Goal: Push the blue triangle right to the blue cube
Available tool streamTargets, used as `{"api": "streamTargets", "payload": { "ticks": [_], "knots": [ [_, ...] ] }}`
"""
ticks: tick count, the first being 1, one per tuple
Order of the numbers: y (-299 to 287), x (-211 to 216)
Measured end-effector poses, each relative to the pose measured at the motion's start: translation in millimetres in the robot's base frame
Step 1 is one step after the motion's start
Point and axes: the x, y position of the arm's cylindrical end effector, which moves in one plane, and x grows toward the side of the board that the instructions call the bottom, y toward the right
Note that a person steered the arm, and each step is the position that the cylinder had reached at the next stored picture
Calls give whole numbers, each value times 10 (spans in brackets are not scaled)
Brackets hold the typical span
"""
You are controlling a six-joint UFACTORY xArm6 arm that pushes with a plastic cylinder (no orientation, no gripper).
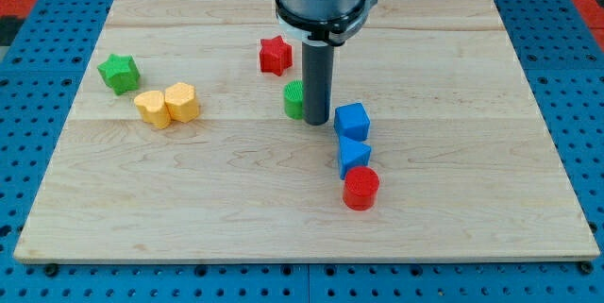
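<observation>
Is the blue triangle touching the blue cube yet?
Yes: the blue triangle sits against the blue cube, no gap visible. My tip stands left of the cube.

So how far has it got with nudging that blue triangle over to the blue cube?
Nearly done, it looks like. The blue triangle already sits right below the blue cube, apparently touching it, with the red cylinder against the triangle's lower side. My tip rests just to the view's left of the cube, beside the green block. All that seems left is perhaps a small tidying nudge.
</observation>
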Motion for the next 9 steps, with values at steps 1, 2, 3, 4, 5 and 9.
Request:
{"api": "streamTargets", "payload": {
  "ticks": [1,2,3,4,5,9],
  "knots": [
    [-52,157],
    [-46,506],
    [-119,762],
    [-17,815],
    [238,815],
    [429,614]
  ]
}}
